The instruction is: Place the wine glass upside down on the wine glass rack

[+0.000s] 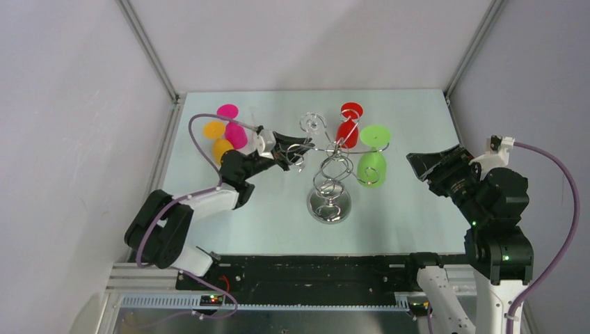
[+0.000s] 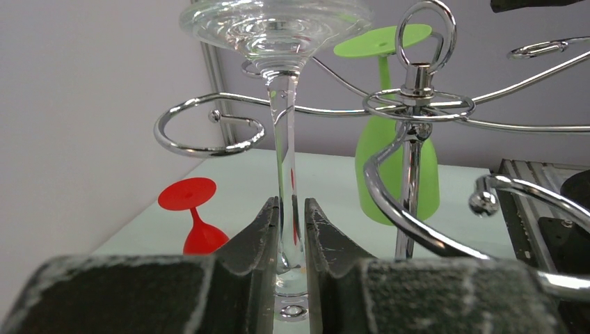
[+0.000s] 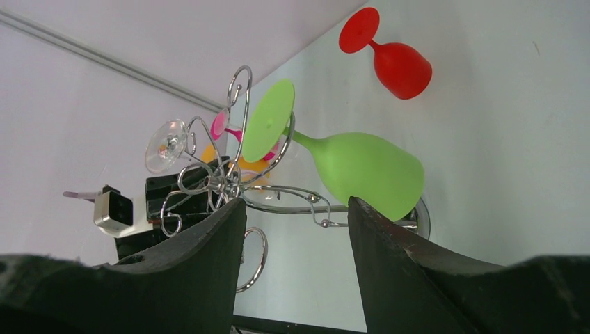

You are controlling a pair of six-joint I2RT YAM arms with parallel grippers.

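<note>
One wine glass rack [image 1: 329,207]: upright, a green glass [image 1: 372,167] hanging inverted on its right side.
Right gripper [image 3: 296,209]: right of rack, jaws spread, empty.
Left gripper [image 2: 291,224]: left of rack, pinching the clear stem.
Wine glass [image 2: 284,149]: foot up, at the rack's left curled arm; seating unclear.

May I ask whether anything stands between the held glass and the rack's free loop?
Nothing visible: the wine glass in the left hand is beside the rack's empty loop; the green glass hangs elsewhere.
</note>
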